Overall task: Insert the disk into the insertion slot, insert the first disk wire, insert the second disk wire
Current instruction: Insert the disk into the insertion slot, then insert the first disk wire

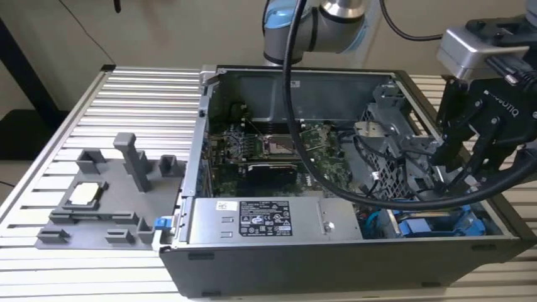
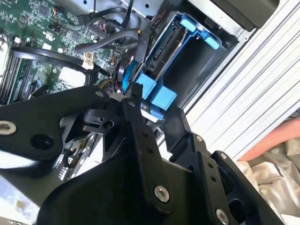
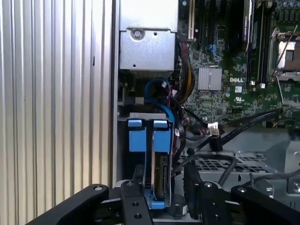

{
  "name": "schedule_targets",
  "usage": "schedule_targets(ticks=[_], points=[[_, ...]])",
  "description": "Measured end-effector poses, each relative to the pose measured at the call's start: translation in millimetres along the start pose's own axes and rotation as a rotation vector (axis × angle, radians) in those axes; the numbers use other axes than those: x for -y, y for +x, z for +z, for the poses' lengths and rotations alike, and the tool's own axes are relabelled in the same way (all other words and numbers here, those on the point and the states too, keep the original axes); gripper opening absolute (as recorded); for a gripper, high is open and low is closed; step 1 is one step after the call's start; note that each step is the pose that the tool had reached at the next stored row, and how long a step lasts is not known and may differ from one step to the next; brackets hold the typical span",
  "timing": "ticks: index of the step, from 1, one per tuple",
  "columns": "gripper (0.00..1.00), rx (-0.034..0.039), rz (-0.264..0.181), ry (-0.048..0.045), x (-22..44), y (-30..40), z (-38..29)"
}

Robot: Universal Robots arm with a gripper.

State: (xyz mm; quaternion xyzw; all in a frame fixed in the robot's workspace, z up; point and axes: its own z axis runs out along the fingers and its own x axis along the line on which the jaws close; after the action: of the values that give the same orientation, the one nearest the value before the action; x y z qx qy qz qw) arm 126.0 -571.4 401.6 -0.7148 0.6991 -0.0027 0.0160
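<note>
Released, the tool (image 3: 165, 171) straddles the near end of the disk (image 3: 161, 176). In the first wrist view its black fingers (image 3: 139, 180) stand apart, one just beside the blue carrier and the other across a dark gap. The disk stands on edge between them, its narrow edge dark with a thin metal rim, framed in glossy blue plastic. It sits in the insertion slot (image 3: 213, 164), whose perforated grey wall runs close along one side of the tool.

On the tool's other side the wall of the case (image 3: 116, 140) rises just beside the slot, with the ribbed aluminium bench (image 3: 56, 117) outside it, so room sideways is tight. Ahead of the fingertips a blue cable (image 3: 151, 86) loops in front of a silver box (image 3: 147, 49). Black cables (image 3: 243, 124) cross above the perforated wall near the tool, and the green motherboard (image 3: 234, 79) lies beyond them.

In the exterior view the tool (image 1: 461, 189) reaches down into a corner of the open-topped case.
</note>
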Motion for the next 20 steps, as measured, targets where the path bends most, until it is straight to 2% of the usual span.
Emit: schedule_targets(ticks=[6,7,8,11,12,13,15,16,17,18,19,20], points=[[0.47,0.0045,-0.002,0.1098,-1.4,-1.7,-0.1],[0.47,0.0047,-0.002,0.1262,-1.8,-2.3,-0.1],[0.47,0.0046,-0.003,0.1384,-2.2,-4.0,0.2],[0.47,0.001,-0.006,0.1615,-3.2,-12.9,2.2],[0.47,-0.0029,-0.007,0.1675,-3.6,-15.4,2.9],[0.47,-0.0098,-0.009,0.1717,-4.2,-17.6,3.4],[0.47,-0.0349,-0.012,0.1752,-5.3,-21.4,4.1],[0.47,-0.0506,-0.014,0.1763,-5.9,-23.3,4.4],[0.47,-0.0632,-0.016,0.1778,-6.3,-25.1,4.8],[0.47,-0.0727,-0.018,0.1797,-6.6,-27.2,5.4],[0.47,-0.0791,-0.02,0.1817,-6.8,-29.2,6.2],[0.47,-0.0824,-0.023,0.1837,-7.2,-31.4,7.3]])
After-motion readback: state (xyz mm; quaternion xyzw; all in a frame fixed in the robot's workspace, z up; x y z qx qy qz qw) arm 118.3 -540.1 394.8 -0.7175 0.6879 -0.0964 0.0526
